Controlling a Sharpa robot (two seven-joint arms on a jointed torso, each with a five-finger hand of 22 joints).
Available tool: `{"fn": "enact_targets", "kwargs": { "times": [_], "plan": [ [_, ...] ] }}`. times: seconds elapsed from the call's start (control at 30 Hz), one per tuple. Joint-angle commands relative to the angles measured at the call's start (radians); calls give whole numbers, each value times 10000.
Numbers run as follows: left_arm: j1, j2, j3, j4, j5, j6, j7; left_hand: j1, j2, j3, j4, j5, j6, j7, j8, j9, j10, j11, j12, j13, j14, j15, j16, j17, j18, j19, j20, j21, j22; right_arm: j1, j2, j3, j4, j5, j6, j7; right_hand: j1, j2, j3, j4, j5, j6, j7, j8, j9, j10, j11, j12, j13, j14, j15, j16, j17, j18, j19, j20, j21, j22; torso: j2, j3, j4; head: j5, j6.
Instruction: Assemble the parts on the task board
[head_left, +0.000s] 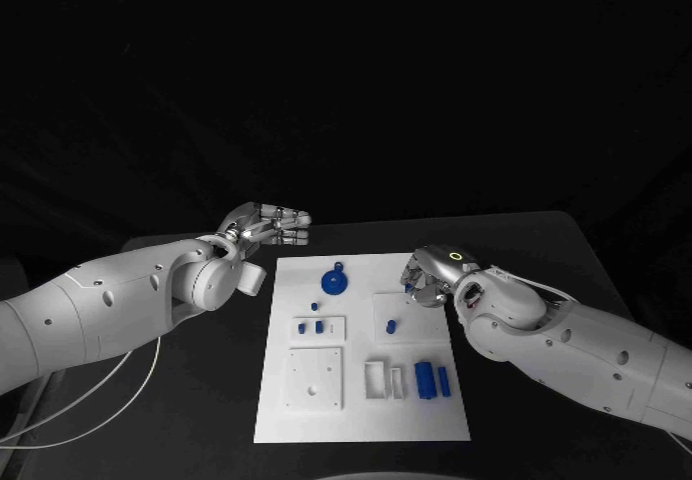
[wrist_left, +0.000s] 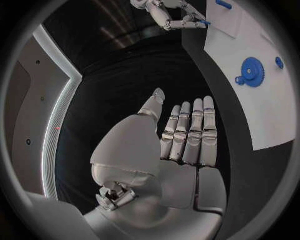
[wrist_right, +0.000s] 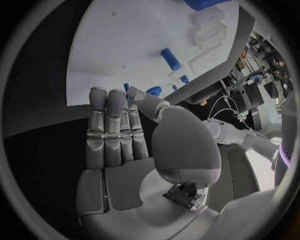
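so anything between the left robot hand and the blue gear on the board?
Nothing visible. The left robot hand hovers off the task board's far-left corner, holding nothing; only bare black table and white board lie between it and the blue gear.

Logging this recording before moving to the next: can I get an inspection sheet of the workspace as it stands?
Surface: black table with the white board in its middle.
Job's things: blue gear at the board's far end; blue bars by the near right; other small blue pieces between them.
Clutter: nothing seen.
Hands: left robot hand off the board's far left corner, fingers straight, holding nothing. Right robot hand at the board's right edge, seemingly pinching a small blue part.
Cables: white cable hanging under the left arm.
Surroundings: dark behind the table, shelves and equipment off to one side.
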Motion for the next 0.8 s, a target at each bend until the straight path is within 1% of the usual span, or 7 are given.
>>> {"fn": "enact_targets", "kwargs": {
  "times": [0.03, 0.13, 0.27, 0.4, 0.5, 0.57, 0.8],
  "plan": [
    [11, -8, 7, 8, -63, 116, 84, -39, 36, -1, 63, 27, -69, -6, 38, 14, -89, -5, 7, -1, -67, 0, -1, 1, -115, -86, 6, -29, -12, -10, -73, 41, 235, 222, -391, 122, -110, -21, 58, 21, 15, 85, 14, 42, 27, 189, -96, 29, 87, 58, -5, -46, 24, 175, 22, -52, 21, 230, -5, -9, -1, 36, 2],
    [11, -11, 6, -16, -62, 100, 95, -39, 36, -1, 63, 27, -69, -6, 38, 14, -89, -5, 7, -1, -67, 0, -1, 1, -115, -86, 6, -29, -12, -75, -136, 68, 524, 306, -717, 228, -108, -22, 64, 23, 16, 91, 12, 43, 33, 197, -98, 31, 89, 63, -7, -48, 29, 176, 28, -52, 63, 237, -15, -2, -4, 108, 11],
    [11, 23, 6, -117, -58, 64, 118, -39, 36, -1, 63, 27, -69, -6, 38, 14, -89, -5, 7, -1, -67, 0, -1, 1, -115, -86, 6, -29, -12, -263, -174, 95, 1076, 474, -1165, 408, -105, -51, 91, 22, 18, 116, 3, 42, 48, 222, -105, 31, 90, 99, -15, -55, 40, 182, 55, -54, 158, 250, -39, -5, -1, 339, -5],
    [10, 63, 6, -196, -48, 51, 129, -42, 39, 3, 87, 33, -73, -6, 39, 15, -96, -5, 6, -1, -73, 1, 1, 2, -111, -92, 11, -26, -11, -423, -124, 103, 1415, 530, -1309, 512, -105, -53, 98, 26, 19, 119, 2, 41, 50, 223, -105, 29, 89, 112, -16, -65, 38, 179, 70, -55, 213, 256, -51, -27, -12, 553, -46],
    [10, 92, 6, -252, -45, 55, 133, -42, 39, 3, 87, 33, -73, -6, 39, 15, -96, -5, 6, -1, -73, 1, 1, 2, -111, -92, 11, -26, -11, -570, -67, 106, 1584, 424, -1324, 554, -100, -55, 100, 28, 19, 118, 2, 40, 52, 221, -105, 28, 87, 116, -14, -80, 34, 181, 68, -54, 208, 254, -72, -46, -16, 682, -133],
    [10, 115, 6, -314, -40, 46, 132, -42, 39, 3, 87, 33, -73, -6, 39, 15, -96, -5, 6, -1, -73, 1, 1, 2, -111, -92, 11, -26, -11, -715, 7, 107, 1668, 307, -1333, 580, -90, -65, 94, 24, 16, 129, -1, 45, 54, 224, -105, 29, 87, 122, -15, -92, 31, 178, 64, -53, 227, 259, -101, -57, -25, 841, -193],
    [11, 187, 2, -464, -4, 35, 131, -39, 37, 7, 95, 38, -44, -16, 41, 16, -81, -10, 7, -1, -66, -1, 2, 2, -110, -92, 10, -26, -10, -1271, 378, 107, 1765, -136, -1442, 551, -59, -83, 80, 22, 14, 148, -7, 41, 45, 243, -110, 30, 83, 153, -20, -108, 33, 172, 72, -59, 292, 273, -151, -85, 20, 1420, -436]
  ]
}}
